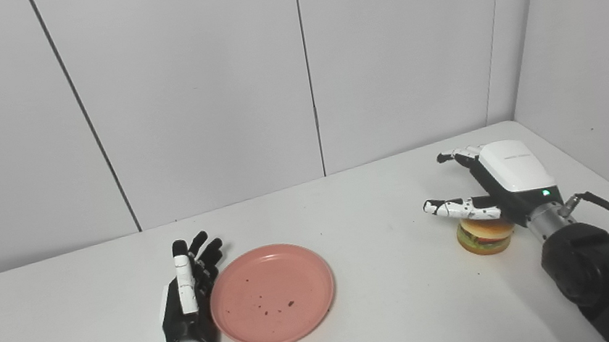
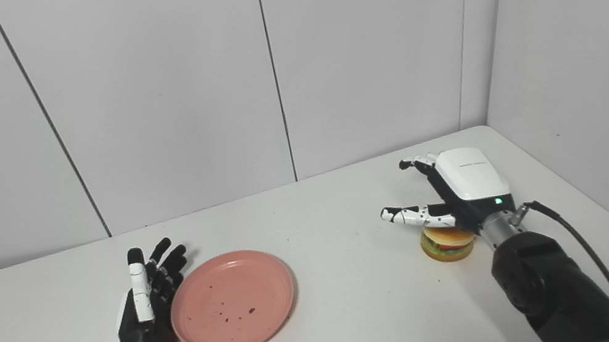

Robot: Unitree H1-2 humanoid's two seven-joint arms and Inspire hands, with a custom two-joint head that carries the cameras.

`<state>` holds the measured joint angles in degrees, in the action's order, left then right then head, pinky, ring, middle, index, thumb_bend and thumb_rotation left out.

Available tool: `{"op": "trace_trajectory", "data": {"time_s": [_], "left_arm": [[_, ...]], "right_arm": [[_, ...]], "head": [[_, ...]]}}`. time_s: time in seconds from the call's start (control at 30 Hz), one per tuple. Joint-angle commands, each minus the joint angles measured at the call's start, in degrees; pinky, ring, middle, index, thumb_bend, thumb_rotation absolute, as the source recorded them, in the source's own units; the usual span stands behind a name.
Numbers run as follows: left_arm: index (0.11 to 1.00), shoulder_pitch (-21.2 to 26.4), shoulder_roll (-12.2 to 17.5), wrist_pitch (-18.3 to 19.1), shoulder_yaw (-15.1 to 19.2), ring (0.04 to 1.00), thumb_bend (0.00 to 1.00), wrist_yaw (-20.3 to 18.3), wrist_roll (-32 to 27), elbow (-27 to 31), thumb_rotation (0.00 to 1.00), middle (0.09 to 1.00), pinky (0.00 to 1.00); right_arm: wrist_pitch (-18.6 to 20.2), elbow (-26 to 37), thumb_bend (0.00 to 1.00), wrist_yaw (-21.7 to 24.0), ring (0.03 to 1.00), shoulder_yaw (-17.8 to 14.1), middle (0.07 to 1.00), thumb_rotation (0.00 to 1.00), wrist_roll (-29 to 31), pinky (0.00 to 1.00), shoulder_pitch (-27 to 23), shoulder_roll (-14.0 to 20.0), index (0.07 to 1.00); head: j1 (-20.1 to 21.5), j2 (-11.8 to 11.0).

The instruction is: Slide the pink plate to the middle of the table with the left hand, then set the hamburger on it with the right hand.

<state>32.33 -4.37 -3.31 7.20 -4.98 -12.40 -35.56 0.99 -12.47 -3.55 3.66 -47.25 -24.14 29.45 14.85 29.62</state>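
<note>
I see the pink plate (image 1: 272, 294) flat on the white worktop (image 1: 362, 211), left of centre, with dark crumbs on it. My left hand (image 1: 189, 291) stands edge-on against the plate's left rim, fingers straight and spread, holding nothing. My right hand (image 1: 494, 181) hovers spread open just above the hamburger (image 1: 484, 236), which sits on the worktop well right of the plate.

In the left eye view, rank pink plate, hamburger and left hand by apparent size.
1. pink plate, largest.
2. left hand, long but narrow, clearly less area.
3. hamburger, smallest, though the right hand covers its top.
</note>
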Motion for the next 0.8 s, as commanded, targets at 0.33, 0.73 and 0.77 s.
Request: {"op": "trace_trajectory", "data": {"time_s": [0.33,0.73,0.77], "left_arm": [[0.840,1.80,0.28,0.58,-0.28,0.902,1.00,-0.13,-0.24,1.39,0.95,0.820,1.00],[0.840,1.86,0.59,0.81,-0.54,0.903,0.99,-0.23,0.06,1.29,0.95,0.828,1.00],[0.838,1.89,0.59,0.80,-0.52,0.902,0.99,-0.23,0.02,1.21,0.95,0.823,1.00]], "right_arm": [[-0.24,-4.16,0.76,-2.63,0.795,0.86,0.793,1.00,1.10,0.72,-2.80,1.35,0.751],[-0.01,-6.53,0.74,-3.82,0.798,2.04,0.794,1.00,1.96,0.71,-2.17,1.89,0.752],[0.15,-6.49,0.74,-3.74,0.801,2.12,0.796,1.00,2.00,0.72,-2.07,1.94,0.754]], "head": [[-0.18,0.30],[-0.27,0.17],[-0.27,0.17]]}}
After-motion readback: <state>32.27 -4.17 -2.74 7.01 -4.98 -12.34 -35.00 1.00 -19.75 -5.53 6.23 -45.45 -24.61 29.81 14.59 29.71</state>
